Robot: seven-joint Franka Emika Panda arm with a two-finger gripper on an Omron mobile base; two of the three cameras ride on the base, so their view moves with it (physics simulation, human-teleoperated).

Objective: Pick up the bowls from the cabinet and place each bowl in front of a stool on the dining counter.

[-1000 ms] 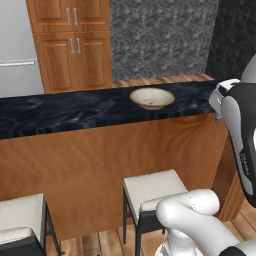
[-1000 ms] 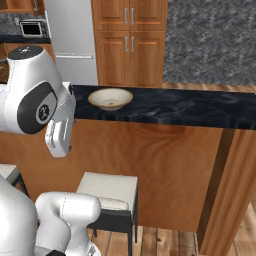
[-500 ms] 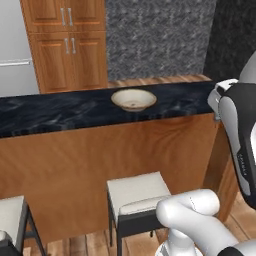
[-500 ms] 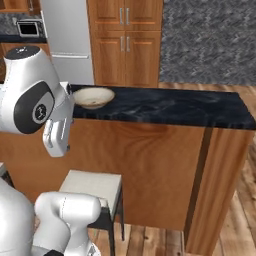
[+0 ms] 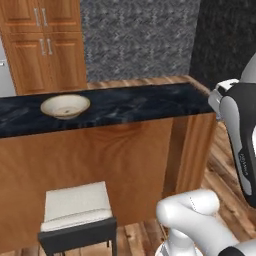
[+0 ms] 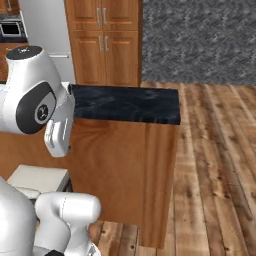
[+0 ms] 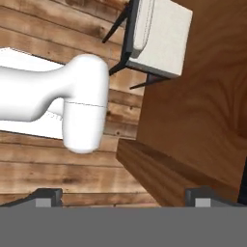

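Now cream bowl [image 5: 65, 105] sits on dining counter [image 5: 145, 102], stool [image 5: 76, 206] below; gripper [image 7: 123, 197] jaws wide apart, prob. empty.

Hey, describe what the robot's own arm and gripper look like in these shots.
The arm is glossy white with rounded, bulbous links and dark grey or black joint caps, one carrying a small ring marking. In the hand view, the gripper shows two small dark grey square finger tips. No cables are visible.

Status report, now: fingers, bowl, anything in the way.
Gripper open, fingers empty, pointed at the floor. Cream bowl on dining counter, above the stool. Nothing blocking it.
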